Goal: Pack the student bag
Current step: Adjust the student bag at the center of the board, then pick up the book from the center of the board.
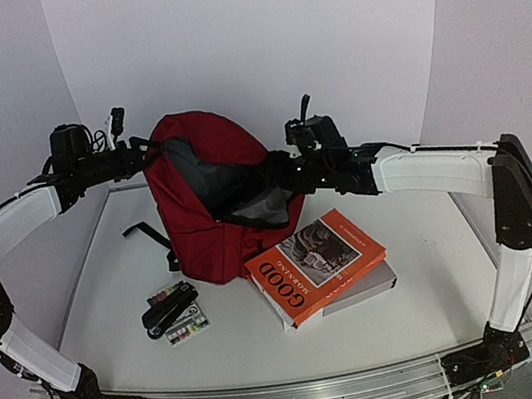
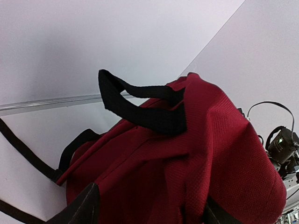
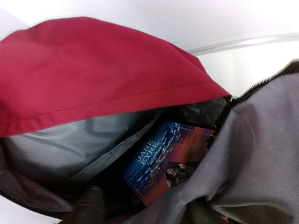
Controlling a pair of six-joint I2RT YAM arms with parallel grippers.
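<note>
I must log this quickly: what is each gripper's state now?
Left gripper: at the student bag, grip cannot be told.
Right gripper: at the bag's opening, open.

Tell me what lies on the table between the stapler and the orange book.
A set of small coloured pieces: in the top external view it sticks out from under the black stapler towards the orange book.

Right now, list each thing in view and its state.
student bag: upright, main compartment open
Jane Eyre book: inside the bag
orange book: closed, lying on a grey book
grey book: flat on the table
stapler: lying by the bag
set of small coloured pieces: partly under the stapler
left fingers: at the bag's top
right fingers: at the bag's opening
</note>
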